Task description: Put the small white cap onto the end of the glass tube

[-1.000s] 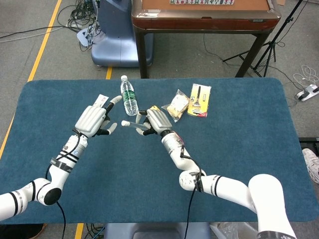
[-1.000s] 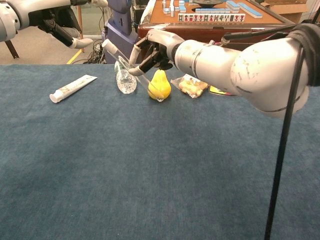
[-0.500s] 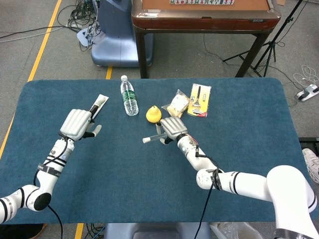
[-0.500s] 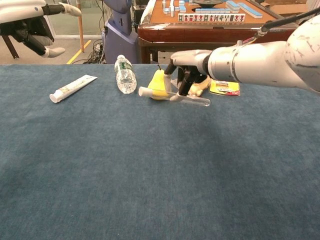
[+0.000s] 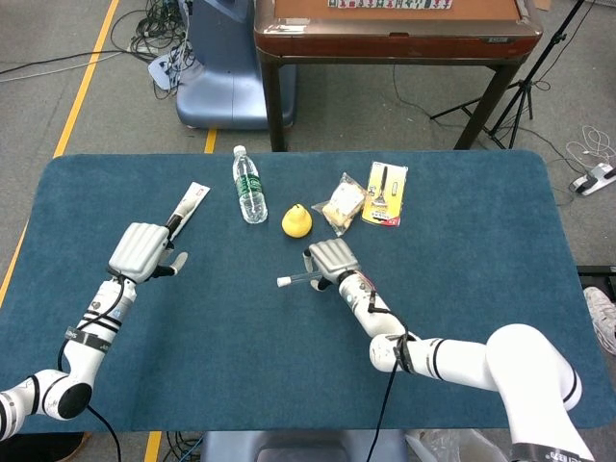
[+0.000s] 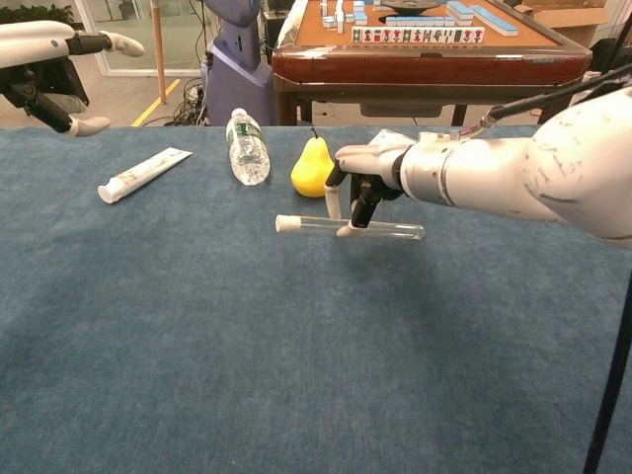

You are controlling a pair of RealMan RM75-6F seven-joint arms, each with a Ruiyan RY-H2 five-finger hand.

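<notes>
The glass tube lies level, at or just above the blue cloth, with the small white cap sitting on its left end. My right hand reaches down from above and pinches the tube near its middle. In the head view the tube sticks out to the left of my right hand, with the cap at its tip. My left hand hovers far to the left, fingers apart and holding nothing; in the chest view the left hand sits at the upper left edge.
A water bottle, a yellow pear, a snack bag and a yellow card pack lie behind the tube. A toothpaste tube lies just beyond my left hand. A wooden table stands past the far edge.
My right hand has come down and toward me with the capped tube, turning it level near the cloth. My left hand has drawn back to the left, away from the tube.
</notes>
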